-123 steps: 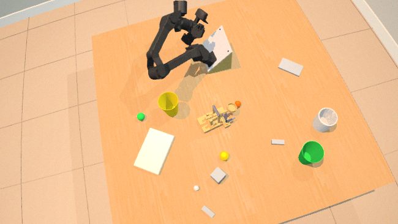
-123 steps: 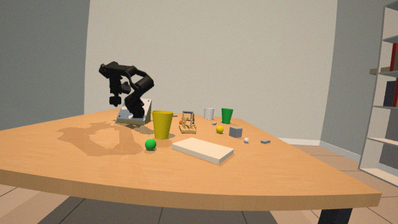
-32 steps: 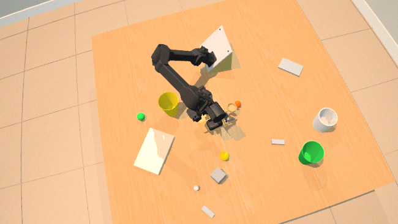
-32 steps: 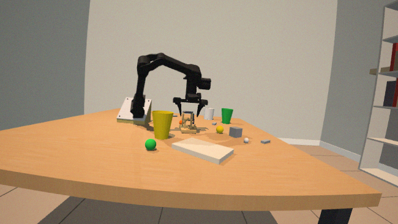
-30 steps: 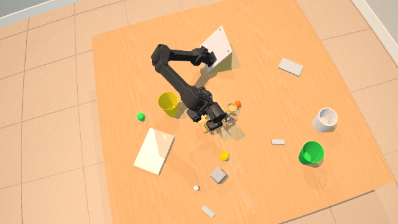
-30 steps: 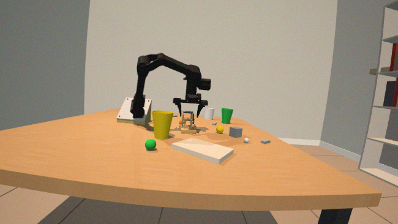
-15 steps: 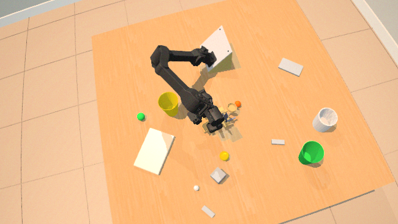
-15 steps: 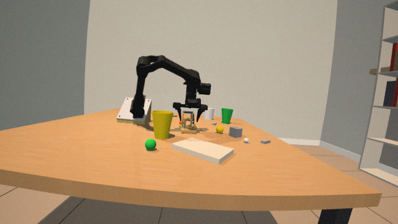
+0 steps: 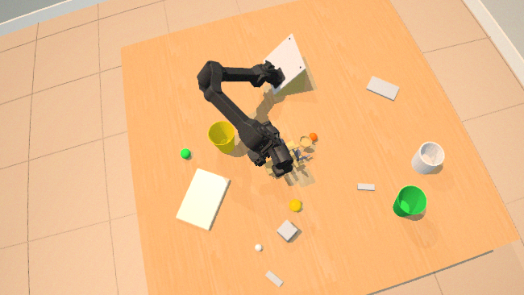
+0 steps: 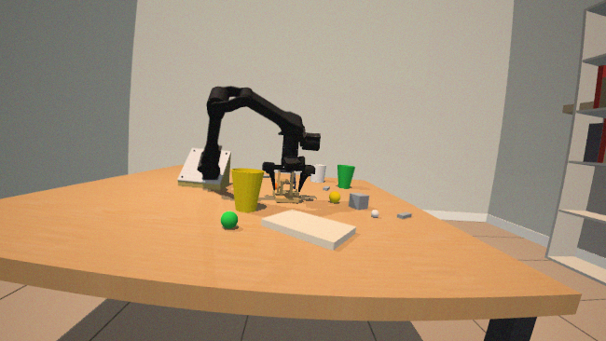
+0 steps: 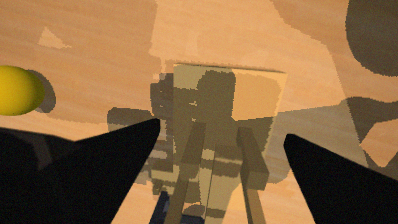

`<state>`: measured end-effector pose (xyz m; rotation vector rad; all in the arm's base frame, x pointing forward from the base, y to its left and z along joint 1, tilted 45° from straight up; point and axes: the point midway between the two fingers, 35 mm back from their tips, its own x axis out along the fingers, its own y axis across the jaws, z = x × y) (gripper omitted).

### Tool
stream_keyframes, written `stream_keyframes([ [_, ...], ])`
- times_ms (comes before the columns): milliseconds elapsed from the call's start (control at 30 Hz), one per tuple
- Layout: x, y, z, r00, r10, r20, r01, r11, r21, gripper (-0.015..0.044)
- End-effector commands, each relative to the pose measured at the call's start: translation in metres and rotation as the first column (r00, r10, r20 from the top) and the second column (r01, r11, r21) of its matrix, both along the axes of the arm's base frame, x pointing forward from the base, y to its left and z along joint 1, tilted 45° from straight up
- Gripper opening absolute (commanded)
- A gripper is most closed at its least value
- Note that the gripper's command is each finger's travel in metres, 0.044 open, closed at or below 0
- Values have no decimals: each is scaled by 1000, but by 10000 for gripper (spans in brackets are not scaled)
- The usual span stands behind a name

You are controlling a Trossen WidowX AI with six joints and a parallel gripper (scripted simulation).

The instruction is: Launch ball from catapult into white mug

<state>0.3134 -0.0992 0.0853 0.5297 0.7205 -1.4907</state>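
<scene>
The wooden catapult (image 9: 300,162) (image 10: 287,200) (image 11: 257,95) stands mid-table, partly hidden under the arm in the top view. Its round cup (image 9: 305,141) shows no ball in it. My gripper (image 10: 288,190) (image 11: 221,131) is open and empty, pointing down, with its fingers low on either side of the catapult frame. An orange ball (image 9: 313,136) lies beside the cup. A yellow ball (image 9: 295,205) (image 10: 335,197) (image 11: 17,91), a green ball (image 9: 185,153) (image 10: 229,220) and a small white ball (image 9: 258,247) (image 10: 375,213) lie apart. The white mug (image 9: 421,162) (image 10: 319,173) stands upright on the far right in the top view.
A green cup (image 9: 410,201) (image 10: 345,177) stands near the mug. A yellow cup (image 9: 226,142) (image 10: 247,191) stands beside the gripper. A grey block (image 9: 287,230) (image 10: 359,200), a white slab (image 9: 203,199) (image 10: 308,227), a tilted white panel (image 9: 288,60) and small grey plates lie around.
</scene>
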Motion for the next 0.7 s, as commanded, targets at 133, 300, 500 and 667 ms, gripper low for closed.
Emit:
stream_keyframes([
  [133, 0, 0, 0, 1000, 0, 0, 0, 1000, 0, 309],
  [300, 0, 0, 0, 1000, 0, 0, 0, 1000, 0, 177],
  [500, 0, 0, 0, 1000, 0, 0, 0, 1000, 0, 98],
  [667, 2, 28, 27, 1000, 1, -4, -1, 1000, 3, 0],
])
